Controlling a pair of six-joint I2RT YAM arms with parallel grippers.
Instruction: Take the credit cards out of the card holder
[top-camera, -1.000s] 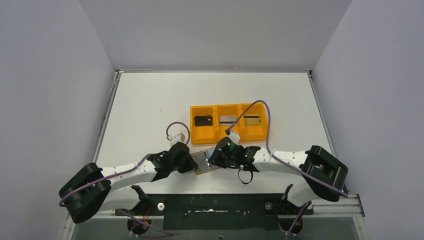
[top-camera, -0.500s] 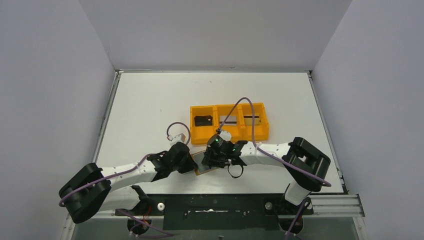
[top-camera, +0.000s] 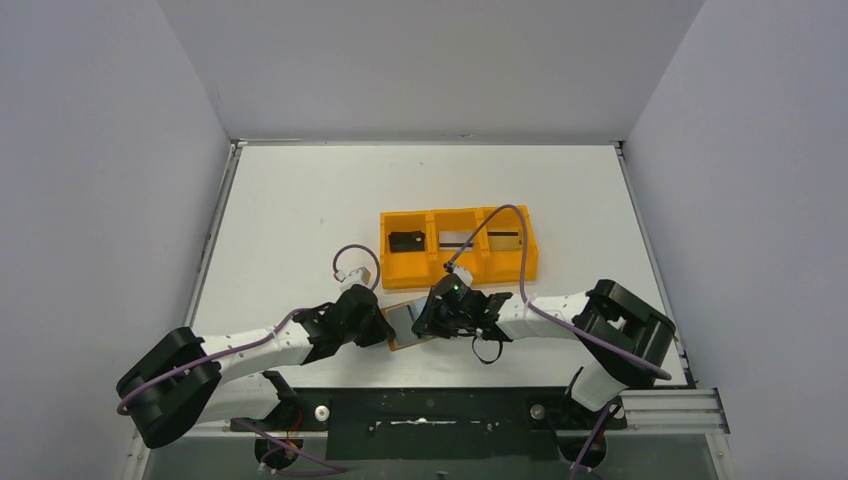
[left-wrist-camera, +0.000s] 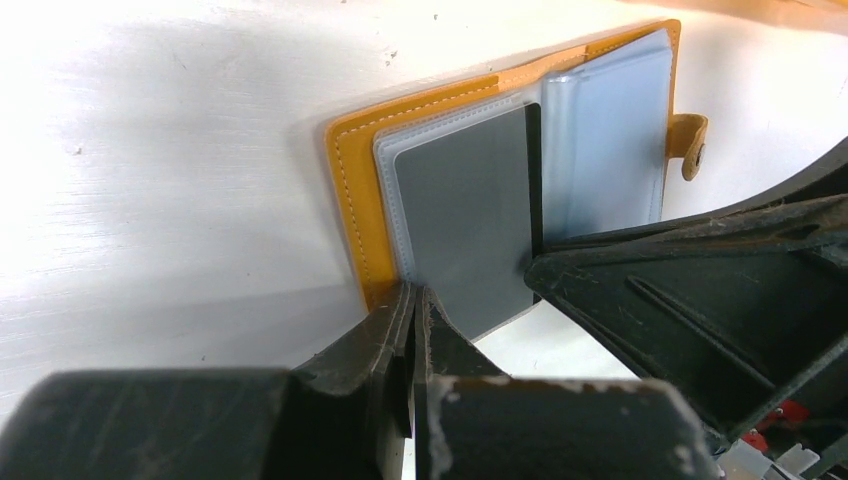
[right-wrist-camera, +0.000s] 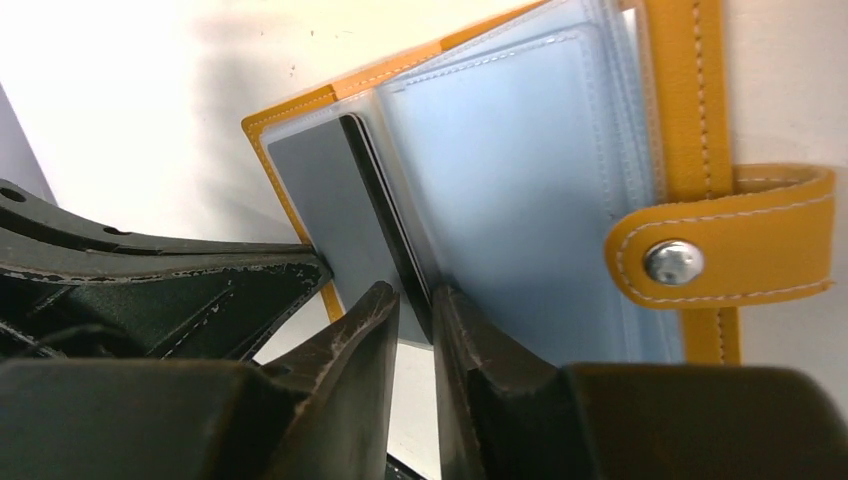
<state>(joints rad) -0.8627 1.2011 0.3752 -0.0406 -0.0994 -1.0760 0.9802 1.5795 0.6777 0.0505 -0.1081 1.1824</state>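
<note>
white table (top-camera: 300, 200) between grey walls (top-camera: 100, 150), orange tray (top-camera: 388, 268) centred

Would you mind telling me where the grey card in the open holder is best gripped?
Grip the grey card by its right edge, which is free of the card holder pocket, coming from the right; the right gripper sits there now, while the left gripper pins the cover.

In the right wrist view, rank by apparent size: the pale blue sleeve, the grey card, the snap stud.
1. The pale blue sleeve, largest.
2. The grey card, narrower; the right gripper's fingers hide its lower end, so its full extent is uncertain.
3. The snap stud, smallest by far.
</note>
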